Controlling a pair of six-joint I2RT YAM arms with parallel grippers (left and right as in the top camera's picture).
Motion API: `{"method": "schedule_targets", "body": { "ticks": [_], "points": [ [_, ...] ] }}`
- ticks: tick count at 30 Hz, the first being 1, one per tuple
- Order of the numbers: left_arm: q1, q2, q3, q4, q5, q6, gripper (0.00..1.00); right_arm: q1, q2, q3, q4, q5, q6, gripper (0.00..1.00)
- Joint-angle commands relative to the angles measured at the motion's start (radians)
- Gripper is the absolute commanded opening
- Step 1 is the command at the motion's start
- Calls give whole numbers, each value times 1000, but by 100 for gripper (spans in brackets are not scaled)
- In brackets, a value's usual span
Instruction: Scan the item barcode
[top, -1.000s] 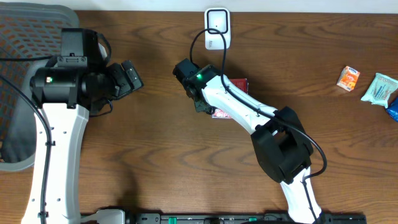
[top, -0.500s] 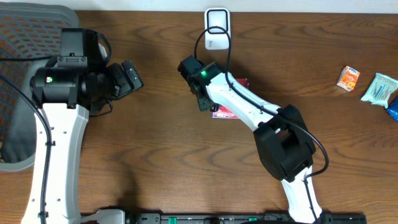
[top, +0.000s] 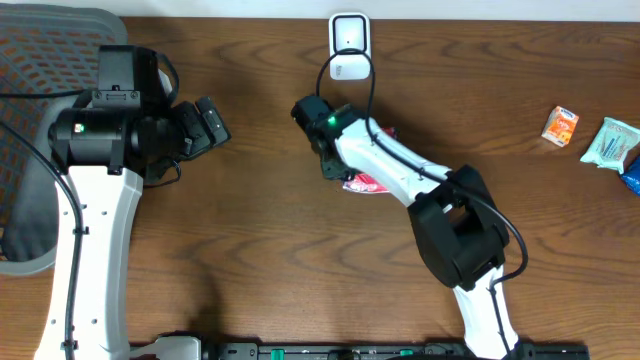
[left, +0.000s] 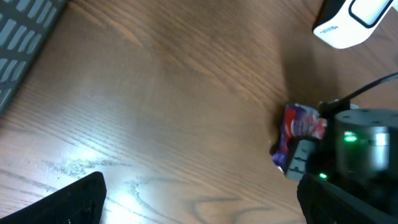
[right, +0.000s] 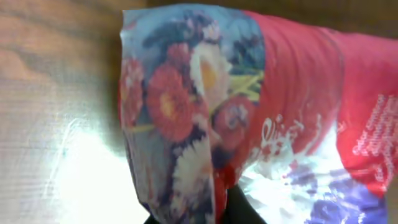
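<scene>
So far only the pickup looks done. On the wide brown bench (top: 250, 250) the left arm sits idle at the left of the overhead frame, its fingers (left: 68, 199) spread wide and grasping nothing. The right arm reaches up from the bottom edge toward the centre, and its fingers (right: 231, 211) are clenched. From the wrist view they seem to pinch the red packet (top: 367, 183) at its lower edge, where the wrapper creases (the contact itself is mostly out of frame). The white scanner (top: 348, 45) stands at top centre, near the packet but apart from it.

Left to do, as I judge it: lift the packet, carry it up the frame to the scanner, and turn its barcode to the scanner. No barcode shows in any view; the wrist camera sees only the flowered red face.

The packet lies a little above the middle of the overhead frame, largely under the right arm. Its long axis seems to run top to bottom, lower end leaning left, though the arm hides too much to be sure.
</scene>
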Motion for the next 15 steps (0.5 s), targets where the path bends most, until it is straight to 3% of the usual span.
{"method": "schedule_targets", "body": {
  "ticks": [1,8,15],
  "points": [
    [4,-2,7,-3,-6,10,98,-61,-9,154,-71,-190,-50,1],
    [4,-2,6,-3,-6,10,98,-215,-9,275,-125,-816,-276,1],
    [4,-2,6,-2,-6,10,98,-364,-6,105,-64,-1446,-416,1]
  ]
}}
